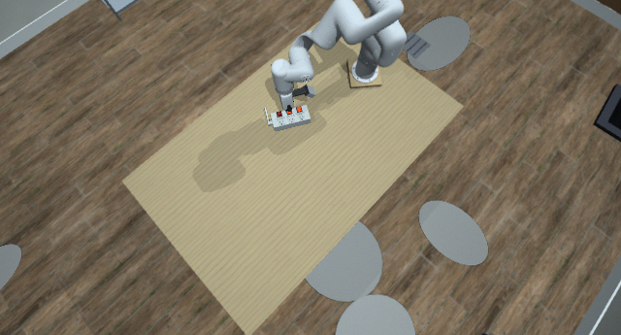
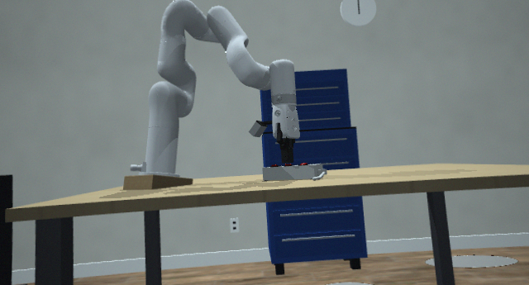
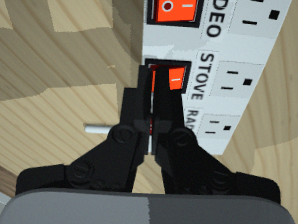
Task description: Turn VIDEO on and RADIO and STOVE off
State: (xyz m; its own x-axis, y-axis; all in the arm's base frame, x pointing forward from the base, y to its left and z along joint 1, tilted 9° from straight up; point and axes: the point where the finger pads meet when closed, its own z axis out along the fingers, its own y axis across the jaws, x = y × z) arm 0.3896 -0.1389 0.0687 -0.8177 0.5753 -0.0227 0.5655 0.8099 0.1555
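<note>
The arm (image 2: 171,99) consists of smooth, rounded light-grey links. The gripper (image 3: 153,76) has black fingers fastened with round screws on a grey body.

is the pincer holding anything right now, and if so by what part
Nothing is held. The pincer is shut with nothing between its fingers, its tips over the STOVE switch on the power strip; contact cannot be told.

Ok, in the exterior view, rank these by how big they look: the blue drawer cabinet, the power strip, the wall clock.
1. Blue drawer cabinet, by far the largest.
2. Power strip.
3. Wall clock, though it hangs farther back, so this ranking is unsure.
</note>
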